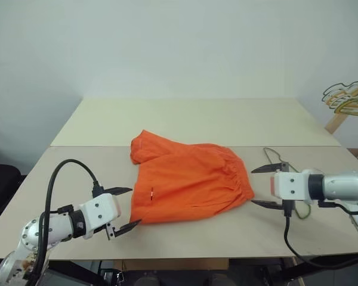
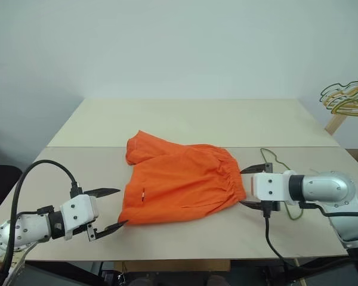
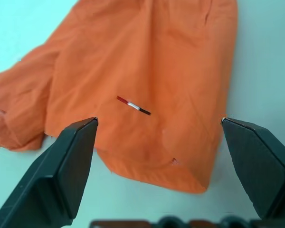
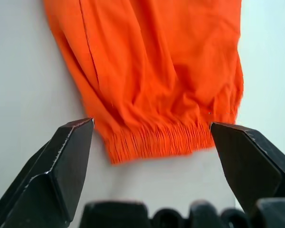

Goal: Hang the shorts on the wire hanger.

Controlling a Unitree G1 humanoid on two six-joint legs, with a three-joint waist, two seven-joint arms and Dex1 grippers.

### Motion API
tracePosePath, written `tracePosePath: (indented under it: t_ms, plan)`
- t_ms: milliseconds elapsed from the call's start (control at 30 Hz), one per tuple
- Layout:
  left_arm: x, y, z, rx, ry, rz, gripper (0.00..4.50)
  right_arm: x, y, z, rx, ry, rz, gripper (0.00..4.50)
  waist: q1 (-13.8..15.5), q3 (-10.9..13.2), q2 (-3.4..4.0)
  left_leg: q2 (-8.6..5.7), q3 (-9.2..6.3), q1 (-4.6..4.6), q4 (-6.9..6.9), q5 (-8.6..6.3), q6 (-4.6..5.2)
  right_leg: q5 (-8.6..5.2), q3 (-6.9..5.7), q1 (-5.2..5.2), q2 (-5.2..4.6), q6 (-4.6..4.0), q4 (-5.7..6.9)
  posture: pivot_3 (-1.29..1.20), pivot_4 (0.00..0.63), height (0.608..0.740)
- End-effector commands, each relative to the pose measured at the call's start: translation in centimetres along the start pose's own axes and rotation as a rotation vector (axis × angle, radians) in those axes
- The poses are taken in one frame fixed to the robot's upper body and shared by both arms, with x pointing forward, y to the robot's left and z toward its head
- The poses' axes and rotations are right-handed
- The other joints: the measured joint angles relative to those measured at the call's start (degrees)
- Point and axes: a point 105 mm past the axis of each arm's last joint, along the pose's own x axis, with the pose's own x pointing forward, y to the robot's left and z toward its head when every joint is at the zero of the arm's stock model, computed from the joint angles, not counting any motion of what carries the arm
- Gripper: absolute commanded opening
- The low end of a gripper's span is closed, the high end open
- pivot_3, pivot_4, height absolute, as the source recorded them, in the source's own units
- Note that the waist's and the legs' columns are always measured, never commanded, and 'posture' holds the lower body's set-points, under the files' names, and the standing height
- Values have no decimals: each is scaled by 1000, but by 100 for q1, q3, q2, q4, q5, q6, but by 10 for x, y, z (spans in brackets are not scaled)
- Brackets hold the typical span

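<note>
The orange shorts (image 1: 188,182) lie flat in the middle of the near table, their gathered waistband (image 4: 156,141) toward the right. A small white and red mark (image 3: 133,105) sits near the left hem. My left gripper (image 1: 135,207) is open just off the shorts' left hem, holding nothing. My right gripper (image 1: 253,186) is open just off the waistband, also holding nothing. The thin olive wire hanger (image 2: 276,159) lies on the table to the right of the shorts, mostly hidden behind my right hand.
A bunch of gold and green wire hangers (image 1: 349,98) hangs on a wooden rack at the far right. A second cream table (image 1: 197,119) adjoins the near one behind the shorts. The near table's front edge (image 1: 197,257) runs just below both grippers.
</note>
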Motion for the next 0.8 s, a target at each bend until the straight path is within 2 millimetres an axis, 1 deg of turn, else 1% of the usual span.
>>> tracePosePath:
  t_ms: [33,133,233,333,467,533,600,700,800]
  plan:
    - [-1,1,3,36,-4,-30,4500,11,0,-9,-135,42,14,4455,-61,0,0,1,0,0,0,0,-1,0,0,0,1,0,1,31,0,740]
    - [-2,-2,1,34,3,-41,4500,27,-2,-12,-185,39,-6,4455,-153,1,1,0,3,-2,-1,18,-32,0,2,-2,0,1,0,38,0,740]
    - [-4,-4,0,28,9,-50,4500,44,2,-16,-244,38,17,4455,-206,6,7,1,6,0,-1,19,-34,1,6,-2,1,2,3,44,0,740]
    - [-6,-6,-1,25,19,-47,4500,55,5,-23,-277,47,36,4455,-205,7,9,1,4,-1,-1,20,-34,1,6,-3,0,2,2,65,0,740]
    - [-10,-5,-4,16,32,-28,4500,64,6,-32,-285,61,58,4455,-181,8,11,1,5,-3,-1,20,-35,1,6,-5,-1,2,2,74,0,740]
    - [-12,-4,-6,10,40,-21,4500,68,9,-35,-301,66,81,4097,-178,8,11,2,4,-2,-1,20,-35,1,6,-4,-1,1,3,76,0,740]
    - [-14,-4,-8,4,44,-14,4500,70,12,-37,-300,61,104,3619,-164,8,11,2,3,0,-1,20,-35,0,6,-2,-1,1,3,86,0,740]
    - [-17,-3,-10,-15,39,-15,4500,71,15,-37,-307,53,118,2491,-146,8,11,3,3,1,-1,20,-35,1,6,-2,-1,1,3,81,0,740]
    - [-22,-3,-9,-56,12,-30,4500,73,16,-33,-306,32,117,1473,-154,8,11,4,4,1,-1,20,-35,1,8,-3,-2,1,5,75,0,740]
